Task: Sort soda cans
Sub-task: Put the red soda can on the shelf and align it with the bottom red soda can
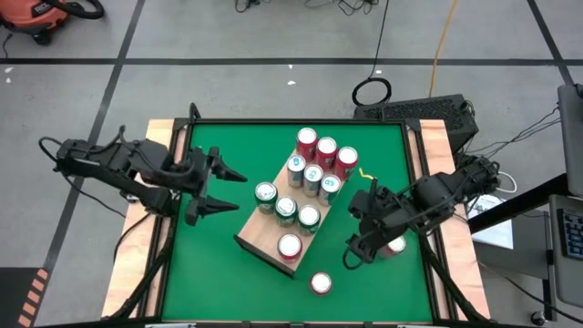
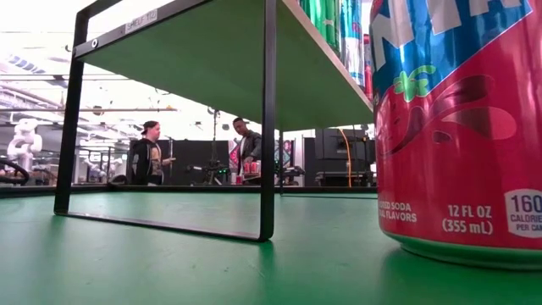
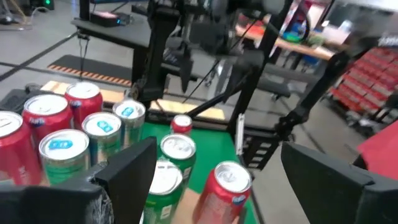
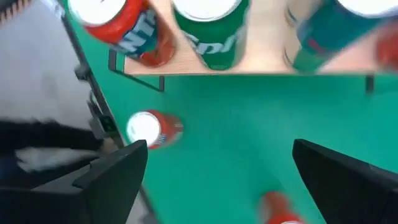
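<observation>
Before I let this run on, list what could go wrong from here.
1. The cans on the wooden board stand packed together; reaching for one could tip its neighbours.
2. The right end effector, open, hangs close to a red can near the table's right edge and might knock it off.
3. The lone red can sits near the front edge, easy to bump.

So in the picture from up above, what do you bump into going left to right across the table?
Left gripper, jaws open → wooden board with cans standing on it → right gripper, jaws open → red can partly hidden under the right arm.
</observation>
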Tool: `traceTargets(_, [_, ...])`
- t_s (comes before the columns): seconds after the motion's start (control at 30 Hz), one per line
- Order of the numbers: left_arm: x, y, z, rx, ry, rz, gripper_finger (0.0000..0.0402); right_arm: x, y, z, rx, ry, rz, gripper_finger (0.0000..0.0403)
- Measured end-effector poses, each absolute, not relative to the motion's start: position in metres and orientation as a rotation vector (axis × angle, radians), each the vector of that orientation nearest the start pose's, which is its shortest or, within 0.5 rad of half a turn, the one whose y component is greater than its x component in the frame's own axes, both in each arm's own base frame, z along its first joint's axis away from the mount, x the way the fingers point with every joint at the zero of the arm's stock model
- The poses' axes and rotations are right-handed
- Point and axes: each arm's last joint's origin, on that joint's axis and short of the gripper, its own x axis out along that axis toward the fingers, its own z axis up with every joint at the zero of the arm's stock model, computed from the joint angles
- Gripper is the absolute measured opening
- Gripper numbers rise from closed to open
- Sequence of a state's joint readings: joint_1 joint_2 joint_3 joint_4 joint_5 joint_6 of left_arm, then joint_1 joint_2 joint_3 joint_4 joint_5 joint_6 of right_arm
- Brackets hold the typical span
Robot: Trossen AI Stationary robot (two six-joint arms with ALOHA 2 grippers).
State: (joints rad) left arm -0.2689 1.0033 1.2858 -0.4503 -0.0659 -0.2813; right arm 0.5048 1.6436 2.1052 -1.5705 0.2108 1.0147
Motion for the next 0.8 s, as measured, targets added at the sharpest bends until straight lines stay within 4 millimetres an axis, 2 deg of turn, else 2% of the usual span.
traceTargets(0.1, [0.178,-0.046,0.441,-0.261,0.160,-0.185,0.0343,0.248,0.124,0.433,0.372,1.060,-0.272,0.0391])
traceTargets(0.2, [0.172,-0.044,0.443,-0.257,0.148,-0.185,0.0343,0.251,0.122,0.415,0.306,1.116,-0.305,0.0391])
traceTargets(0.4, [0.169,-0.043,0.444,-0.282,0.148,-0.158,0.0343,0.240,0.118,0.375,0.453,1.328,-0.335,0.0391])
traceTargets(0.53, [0.170,-0.043,0.443,-0.261,0.149,-0.158,0.0343,0.222,0.117,0.372,0.460,1.346,-0.296,0.0391])
traceTargets(0.8, [0.173,-0.040,0.442,-0.247,0.139,-0.073,0.0343,0.177,0.093,0.383,0.398,1.281,-0.177,0.0391])
